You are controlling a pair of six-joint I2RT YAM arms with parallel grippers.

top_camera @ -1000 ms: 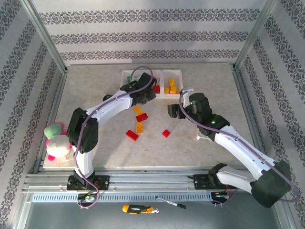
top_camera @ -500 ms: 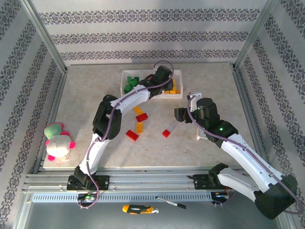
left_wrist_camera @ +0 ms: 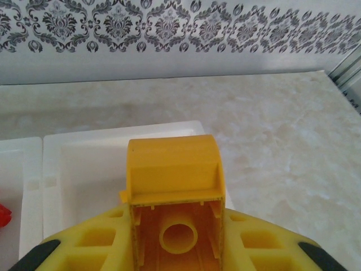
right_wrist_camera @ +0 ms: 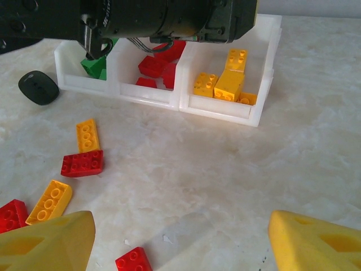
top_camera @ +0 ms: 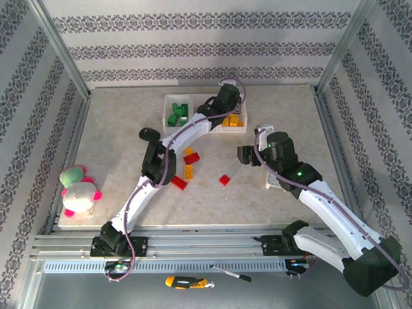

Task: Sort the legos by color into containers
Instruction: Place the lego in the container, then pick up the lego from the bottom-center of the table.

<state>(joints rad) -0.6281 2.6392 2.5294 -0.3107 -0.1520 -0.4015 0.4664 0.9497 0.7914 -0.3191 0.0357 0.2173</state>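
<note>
Yellow lego (left_wrist_camera: 172, 169) (hollow underside showing) in left pincer (left_wrist_camera: 175, 240) over tray (left_wrist_camera: 113, 137).

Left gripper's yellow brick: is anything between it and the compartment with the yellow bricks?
Nothing visible. The left gripper holds the yellow brick above the tray's right compartment, whose opening is uncovered.

left arm (top_camera: 187, 132) spans tray (top_camera: 167, 100) | legos (top_camera: 191, 158) litter centre | table (top_camera: 290, 109) right of tray open

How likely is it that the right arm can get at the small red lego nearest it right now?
Probably yes: the right pincer hangs open close to the small red lego, only bare table between them, and the left arm is away over the tray.
</note>
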